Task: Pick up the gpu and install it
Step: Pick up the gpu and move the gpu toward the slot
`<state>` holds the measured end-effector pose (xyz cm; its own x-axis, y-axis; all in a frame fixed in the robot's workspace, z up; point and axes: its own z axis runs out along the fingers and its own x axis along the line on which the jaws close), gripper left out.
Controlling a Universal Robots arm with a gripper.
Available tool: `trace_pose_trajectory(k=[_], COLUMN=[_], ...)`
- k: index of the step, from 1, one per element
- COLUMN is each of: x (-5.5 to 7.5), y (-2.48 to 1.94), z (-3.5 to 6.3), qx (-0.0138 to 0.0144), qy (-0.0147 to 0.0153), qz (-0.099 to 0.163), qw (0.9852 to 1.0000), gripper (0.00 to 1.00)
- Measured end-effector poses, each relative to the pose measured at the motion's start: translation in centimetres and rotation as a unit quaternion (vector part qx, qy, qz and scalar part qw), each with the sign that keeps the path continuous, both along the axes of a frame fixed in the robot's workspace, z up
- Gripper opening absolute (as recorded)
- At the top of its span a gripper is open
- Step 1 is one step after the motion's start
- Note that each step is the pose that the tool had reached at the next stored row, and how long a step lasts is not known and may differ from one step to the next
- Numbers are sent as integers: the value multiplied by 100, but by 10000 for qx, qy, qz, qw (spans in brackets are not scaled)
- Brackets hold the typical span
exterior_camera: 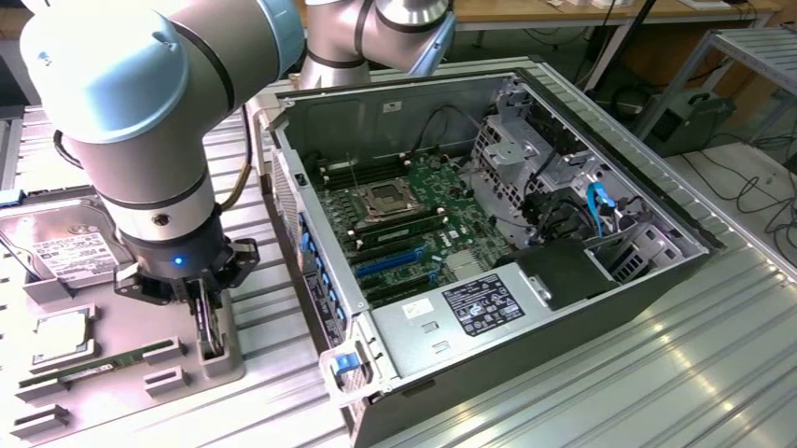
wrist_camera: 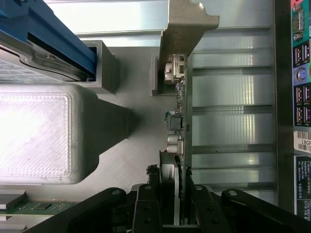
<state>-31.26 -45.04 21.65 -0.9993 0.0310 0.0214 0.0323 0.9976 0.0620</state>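
One thin card is the business here. At the exterior view's left, a silver hard drive, a processor chip and a memory stick lie in a grey fixture tray on the bench. Just right of them, the gpu stands on edge in a slot of that tray, and the tool is down over it. In the wrist view the tool looks clenched on the gpu, with a black finger set against each face of the card. The silver end bracket is at the far end, clear of the grip. Further right in the exterior view, the open computer case lies on its side with the blue slots of its motherboard exposed.

I judge the card light and stiff, but delicate. The fan, the small soldered parts and the contact edge should take no squeeze. Flat board area near the upper edge is the safest hold. A grip this narrow could let the card tilt, so it needs even pressure.
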Motion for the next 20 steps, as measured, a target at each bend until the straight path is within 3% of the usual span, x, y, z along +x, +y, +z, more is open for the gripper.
trace_pose_trajectory(k=[20], x=[0], y=[0], z=[294], qx=[0], qy=[1], qz=[0], qw=[10000], gripper=[28])
